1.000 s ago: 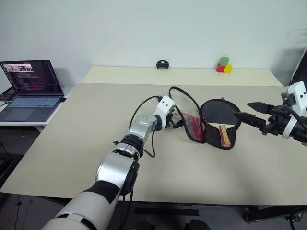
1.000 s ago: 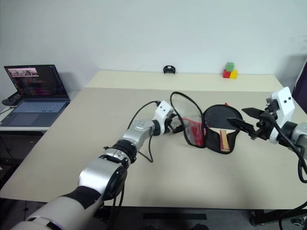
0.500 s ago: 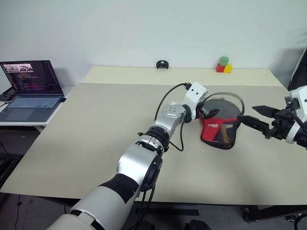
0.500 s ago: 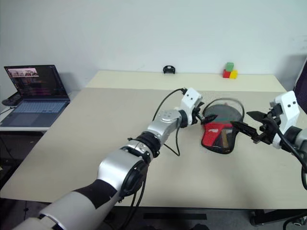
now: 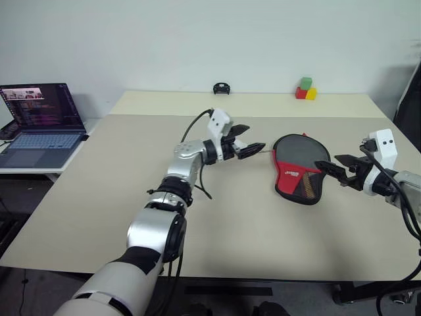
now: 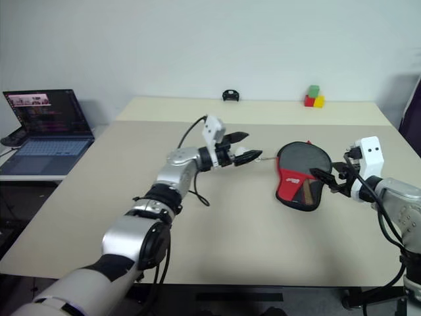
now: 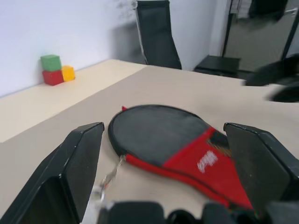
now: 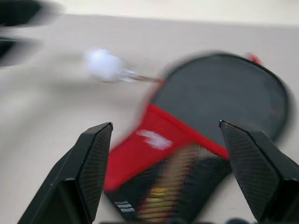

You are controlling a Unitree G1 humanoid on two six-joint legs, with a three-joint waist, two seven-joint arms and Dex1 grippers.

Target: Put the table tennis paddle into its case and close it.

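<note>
my left hand (image 5: 252, 149) hangs open above the beige surface (image 5: 99, 197), just left of the case (image 5: 299, 168). the case lies flat with its flap folded shut, red mesh part facing me, the paddle's wooden handle (image 5: 307, 186) showing through it. my right hand (image 5: 333, 172) is open just beside its right edge.
</note>
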